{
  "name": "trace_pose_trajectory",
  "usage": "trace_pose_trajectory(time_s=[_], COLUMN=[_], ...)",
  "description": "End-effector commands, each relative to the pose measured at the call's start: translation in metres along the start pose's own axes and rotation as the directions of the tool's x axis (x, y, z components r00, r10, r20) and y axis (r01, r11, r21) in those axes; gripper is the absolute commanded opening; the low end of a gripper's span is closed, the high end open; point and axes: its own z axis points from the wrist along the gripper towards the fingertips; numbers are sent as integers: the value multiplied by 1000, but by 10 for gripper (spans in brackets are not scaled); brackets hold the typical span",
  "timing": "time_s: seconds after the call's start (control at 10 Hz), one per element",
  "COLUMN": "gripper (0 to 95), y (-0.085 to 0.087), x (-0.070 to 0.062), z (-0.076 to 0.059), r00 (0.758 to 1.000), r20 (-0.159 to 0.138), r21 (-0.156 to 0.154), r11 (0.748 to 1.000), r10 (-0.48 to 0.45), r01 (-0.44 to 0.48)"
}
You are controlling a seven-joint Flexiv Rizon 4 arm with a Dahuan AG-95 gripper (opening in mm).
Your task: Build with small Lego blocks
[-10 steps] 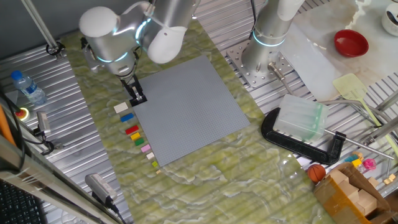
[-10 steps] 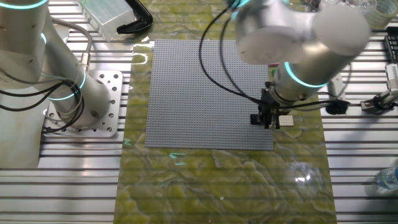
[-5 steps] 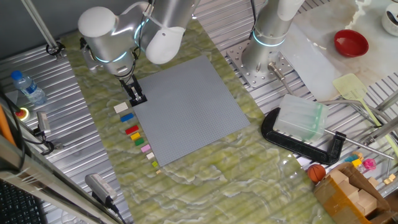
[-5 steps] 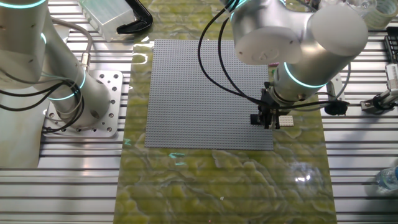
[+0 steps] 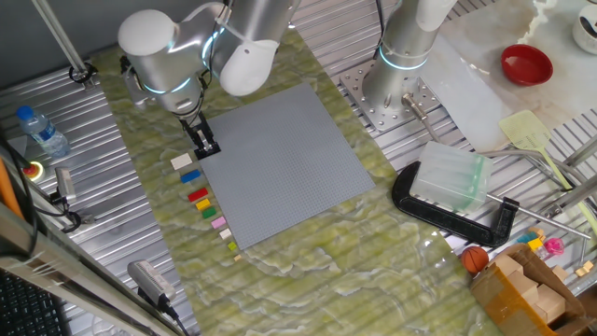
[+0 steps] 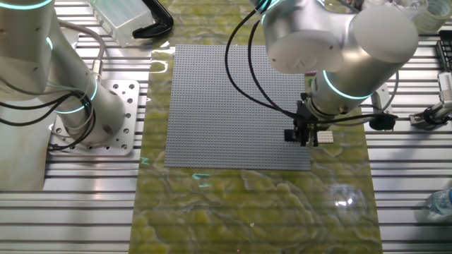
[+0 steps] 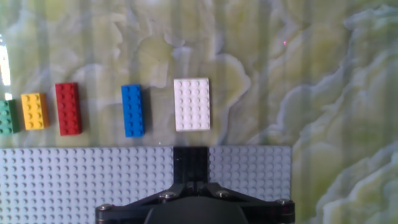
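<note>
nothing on the table has shifted since the earlier frames; only the arm's upper joints differ slightly from a second ago, while the gripper [image 5: 205, 143] sits at the same spot over the near corner of the grey baseplate [image 5: 280, 163].

gripper state — clenched on the black brick [image 7: 190, 164]. in the hand view the black brick shows between the fingers, lying over the baseplate's edge strip, just beside the bare mat. the jaws stand close together around it.

remaining bricks lie in a row on the green marbled mat [image 5: 308, 271], just off the baseplate's edge, none touching each other:
- cream-white brick [image 7: 191, 104], directly across from the held black one
- blue brick [image 7: 132, 110], next along
- red brick [image 7: 68, 109]
- yellow brick [image 7: 34, 111]
- green brick [image 7: 7, 117], partly cut by the frame edge

one fixed view shows the row running on past the green brick to a pink brick [image 5: 219, 223] and a tan brick [image 5: 229, 245], both small and hard to resolve.

in the other fixed view the gripper [image 6: 305, 134] hangs at the baseplate's right edge, the cream-white brick just beside it — the other bricks are hidden behind the arm.
</note>
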Motion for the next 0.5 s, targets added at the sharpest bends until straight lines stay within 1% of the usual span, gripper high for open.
trace_pose_trajectory(time_s=[0.1,0.4,0.5], gripper=[0,0,0], y=[0,0,1], x=[-1,-1,0], z=[41,40,35], r00=[1000,1000,1000], r20=[0,-1,-1], r21=[5,6,10], r11=[1000,1000,1000], r10=[-2,0,4], r01=[2,0,-4])
